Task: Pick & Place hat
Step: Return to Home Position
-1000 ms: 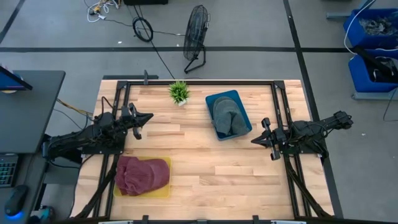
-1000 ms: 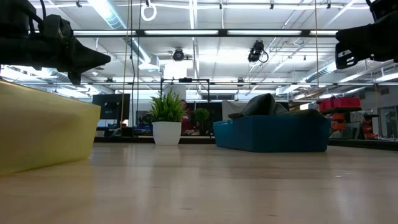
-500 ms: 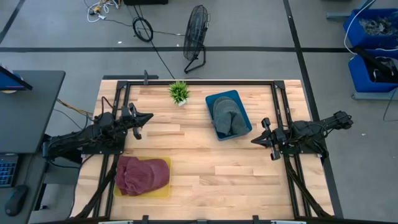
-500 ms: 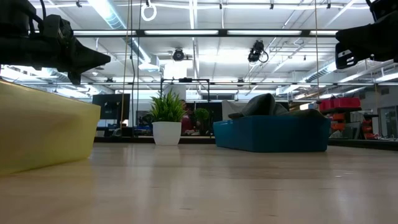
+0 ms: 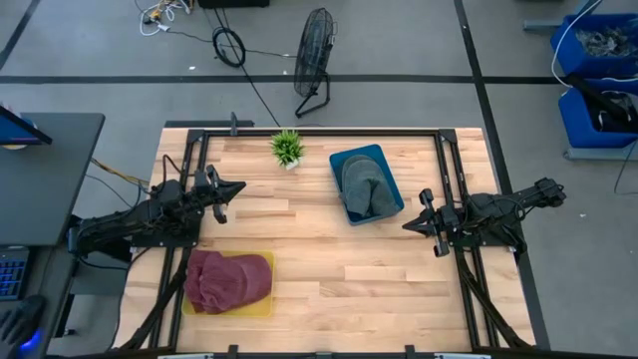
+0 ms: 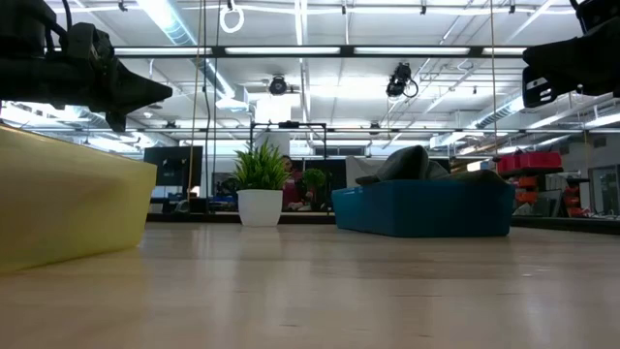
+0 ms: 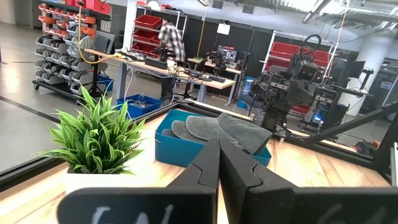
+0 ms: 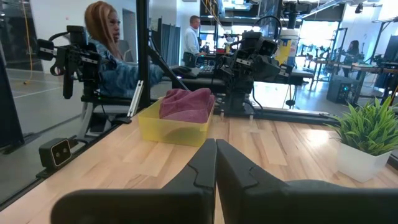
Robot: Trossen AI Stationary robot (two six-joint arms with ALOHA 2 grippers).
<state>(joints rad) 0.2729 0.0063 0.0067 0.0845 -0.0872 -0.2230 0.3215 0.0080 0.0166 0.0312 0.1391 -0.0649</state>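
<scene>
Well, my left gripper (image 5: 236,187) is pinched closed with nothing in it; its fingers (image 7: 202,171) meet tip to tip in the left wrist view. It hangs above the left side of the table (image 5: 339,269), clear of the wood, and points inward toward the middle. Behind it my left arm lies folded low and level, running back over the left edge to its base.

My right gripper (image 5: 408,225) is likewise closed and empty, its fingers (image 8: 199,168) pressed together. It hovers over the right side, aimed inward toward the left arm. My right arm is drawn back flat over the right edge. Both grippers are well apart from everything on the table.

The dark grey caps (image 5: 367,191) lie piled in the blue bin (image 5: 354,153), which sits toward the far side, right of centre, nearer my right gripper. Near it to the left, at the far edge, stands the plant (image 5: 287,148). At the front left a yellow bin (image 5: 249,311) holds a heap of maroon hats (image 5: 227,279).
</scene>
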